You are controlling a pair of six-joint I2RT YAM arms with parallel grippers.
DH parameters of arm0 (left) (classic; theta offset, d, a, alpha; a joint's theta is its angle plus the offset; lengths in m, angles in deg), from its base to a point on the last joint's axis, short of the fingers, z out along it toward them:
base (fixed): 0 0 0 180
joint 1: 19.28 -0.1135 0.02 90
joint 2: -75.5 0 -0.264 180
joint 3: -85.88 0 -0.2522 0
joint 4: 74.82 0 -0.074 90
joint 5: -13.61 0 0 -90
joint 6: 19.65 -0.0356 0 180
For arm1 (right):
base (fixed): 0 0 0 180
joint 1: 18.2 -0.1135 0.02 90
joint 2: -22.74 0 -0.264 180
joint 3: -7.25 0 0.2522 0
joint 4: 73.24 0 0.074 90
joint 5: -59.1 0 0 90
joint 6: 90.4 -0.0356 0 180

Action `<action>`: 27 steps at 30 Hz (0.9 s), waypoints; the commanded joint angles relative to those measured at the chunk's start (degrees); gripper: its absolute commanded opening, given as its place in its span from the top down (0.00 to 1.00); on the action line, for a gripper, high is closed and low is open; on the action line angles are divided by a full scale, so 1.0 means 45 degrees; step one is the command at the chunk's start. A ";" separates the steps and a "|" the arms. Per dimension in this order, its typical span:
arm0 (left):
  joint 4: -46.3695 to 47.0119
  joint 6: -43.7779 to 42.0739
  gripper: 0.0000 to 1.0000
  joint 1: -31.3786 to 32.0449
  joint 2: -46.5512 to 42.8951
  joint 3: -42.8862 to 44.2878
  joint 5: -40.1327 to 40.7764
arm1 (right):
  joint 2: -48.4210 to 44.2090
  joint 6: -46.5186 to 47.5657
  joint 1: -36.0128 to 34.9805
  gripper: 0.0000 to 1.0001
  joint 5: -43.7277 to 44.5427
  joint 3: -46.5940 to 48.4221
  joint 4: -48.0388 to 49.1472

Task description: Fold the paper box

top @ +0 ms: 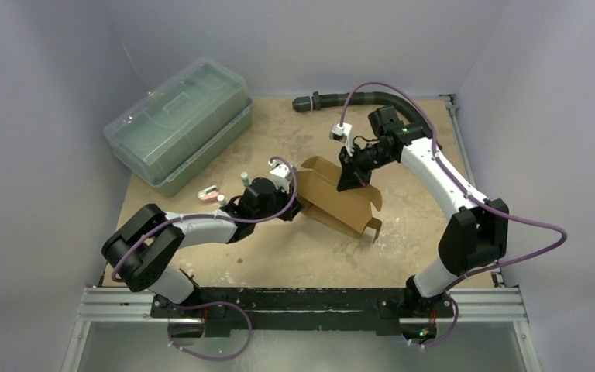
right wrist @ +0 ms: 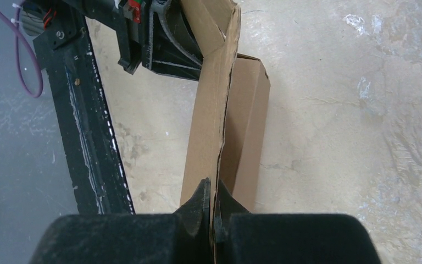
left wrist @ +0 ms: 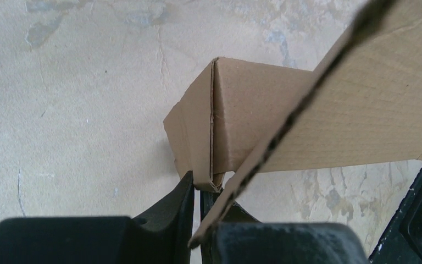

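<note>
- Pale grey walls close in a worn, tan table (top: 279,263), with a black rail along its near edge where the two arms are bolted.
- Left arm: its elbow is folded low at the near left, and the forearm runs rightward just above the table to the left end of the paper box (top: 341,198).
- The left gripper (left wrist: 198,190) is pinched narrow on the cardboard. In the left wrist view a folded corner and the edge of a slanting flap both sit between its black fingers (left wrist: 176,209).
- Right arm: it rises from the near right, bends at a black elbow, then arcs back and leftward. Its wrist is tipped down onto the box from the far side.
- The right gripper (right wrist: 213,192) is closed tight on a thin upright panel of the box, with cardboard running straight away from its fingertips.
- The paper box lies at the middle of the table, part folded and held between both grippers. Its flaps stand at angles, and its near-right end is down by the table.
- A clear greenish plastic bin (top: 178,124) sits at the far left, well apart from the box. Its lid is on, and what it holds cannot be told.
- Three small items lie on the table between the bin and the left arm, too small to identify.
</note>
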 commanded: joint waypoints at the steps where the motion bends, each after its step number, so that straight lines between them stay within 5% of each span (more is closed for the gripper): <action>1: -0.1488 0.0442 0.94 0.0090 -0.0806 0.1216 -0.0887 | 0.0313 -0.0245 -0.0071 1.00 0.0071 -0.0127 0.0704; 7: -0.1845 0.0415 0.87 0.0140 -0.1052 0.1150 -0.0516 | 0.0312 -0.0148 -0.0078 1.00 -0.0124 -0.0227 0.0699; 14: -0.1508 0.0362 0.67 0.0161 -0.1238 0.0846 -0.0418 | 0.0194 0.0282 -0.0068 1.00 -0.0173 -0.0561 0.0666; 27: 0.0914 -0.1224 0.56 0.0161 -0.3145 -0.1791 -0.0739 | -0.0293 0.0341 -0.0069 1.00 0.0159 -0.0907 0.0998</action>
